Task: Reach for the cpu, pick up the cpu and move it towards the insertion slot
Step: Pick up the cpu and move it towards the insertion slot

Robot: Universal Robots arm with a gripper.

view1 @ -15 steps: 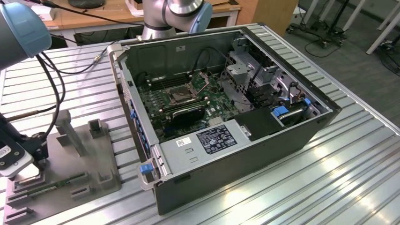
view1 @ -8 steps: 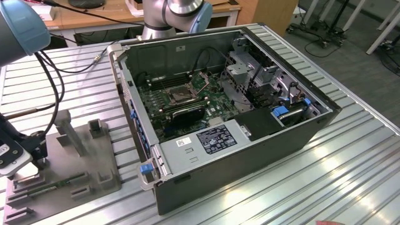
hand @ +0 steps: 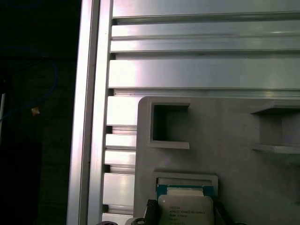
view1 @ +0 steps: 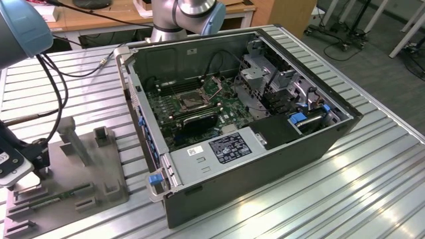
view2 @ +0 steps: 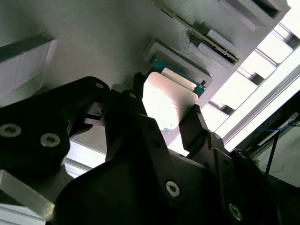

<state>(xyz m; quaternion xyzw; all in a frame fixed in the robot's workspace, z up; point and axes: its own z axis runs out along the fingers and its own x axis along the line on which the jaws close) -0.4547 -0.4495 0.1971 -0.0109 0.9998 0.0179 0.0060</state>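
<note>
Second wrist view: pincer [view2: 167, 94] clamps cpu [view2: 163, 86]; exterior view: insertion slot [view1: 189, 101] well apart, in PC case [view1: 279, 164].

The ribbed aluminium table [view1: 371, 169] bears an open computer case [view1: 265, 169] and, apart, a grey fixture plate [view1: 79, 172].

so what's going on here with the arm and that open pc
A robot arm has its gripper down at the grey holder block on the table, at the exterior view's left. The gripper is right at the cpu, which lies at its nest on that block. The insertion slot is on the board inside the open computer case, well away from the cpu.
</note>
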